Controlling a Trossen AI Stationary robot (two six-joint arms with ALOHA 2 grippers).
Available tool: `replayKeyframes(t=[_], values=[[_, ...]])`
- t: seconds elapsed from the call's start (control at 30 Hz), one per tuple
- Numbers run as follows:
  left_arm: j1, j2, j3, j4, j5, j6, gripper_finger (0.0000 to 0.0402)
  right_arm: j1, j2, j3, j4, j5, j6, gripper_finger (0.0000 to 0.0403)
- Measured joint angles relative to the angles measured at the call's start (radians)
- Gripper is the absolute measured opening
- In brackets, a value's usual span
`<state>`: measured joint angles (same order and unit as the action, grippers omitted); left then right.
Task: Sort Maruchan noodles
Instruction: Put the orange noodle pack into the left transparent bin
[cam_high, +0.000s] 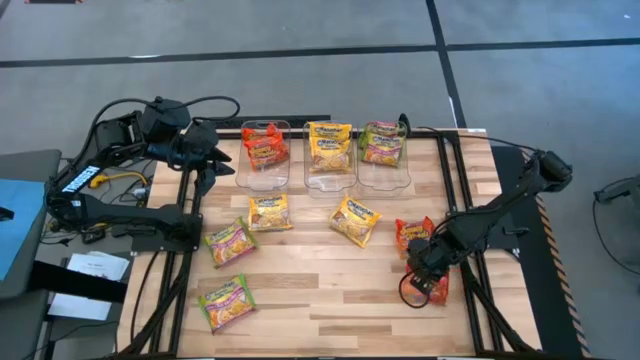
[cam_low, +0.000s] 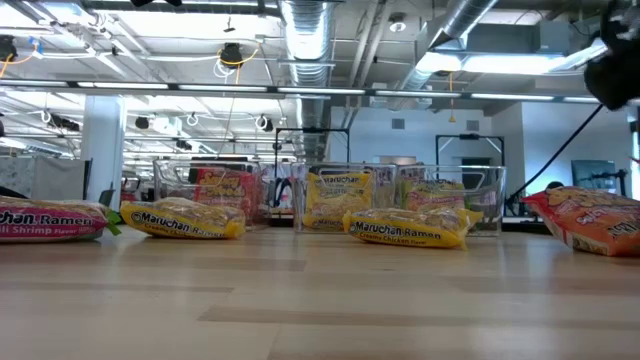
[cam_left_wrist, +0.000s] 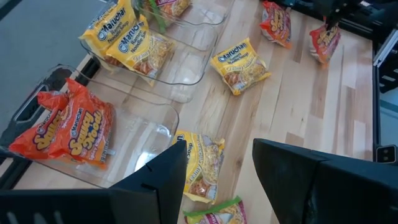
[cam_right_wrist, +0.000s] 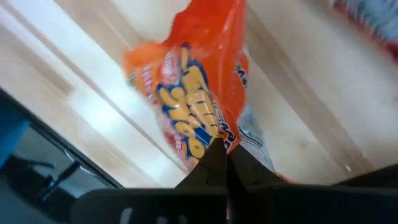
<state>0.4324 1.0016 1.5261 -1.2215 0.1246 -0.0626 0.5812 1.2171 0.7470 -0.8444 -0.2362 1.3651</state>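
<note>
- The right gripper has its fingers pressed together on the edge of a red-orange packet; in the high view this pair sits at the lower right of the frame, gripper over packet.
- Judging by the crinkled film bunching at the pinch, the packet is light, soft-skinned and glossy; the noodle block inside is probably brittle, so a grip on the sealed edge seems wiser than squeezing the middle. The film may slip if the hold is shallow.
- Just above it in the high view lies a second red-orange packet, near but apart from the held one.
- Toward the centre of the frame lie two yellow packets, with the second to its left, and two green-and-pink packets at lower left and below that.
- Along the upper middle stand three clear bins: the left bin holds red-orange packets, the middle bin yellow ones, the right bin green-and-pink ones.
- The held packet would most likely go to the left bin, a long carry across the table.
- The left gripper waits at the upper left of the frame beside the left bin, fingers spread and holding nothing.
</note>
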Motion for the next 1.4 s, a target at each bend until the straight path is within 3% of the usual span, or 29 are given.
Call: replayKeyframes(t=[0.53,0.8,1.1,1.4], values=[[0.000,0.006,0.001,0.001,0.001,-0.055,0.0172,-0.062,0.000,0.230,-0.094,0.333,-0.121,0.0003],[0.000,0.085,0.002,0.043,0.007,-0.204,0.0172,-0.225,0.000,0.299,-0.092,0.370,-0.310,0.0003],[0.000,0.231,0.002,0.183,0.057,-0.138,0.0172,-0.458,0.000,0.386,-0.087,0.370,-0.546,0.0003],[0.000,0.377,0.001,0.339,0.153,-0.053,0.0172,-0.598,0.000,0.453,0.002,0.369,-0.673,0.0003]])
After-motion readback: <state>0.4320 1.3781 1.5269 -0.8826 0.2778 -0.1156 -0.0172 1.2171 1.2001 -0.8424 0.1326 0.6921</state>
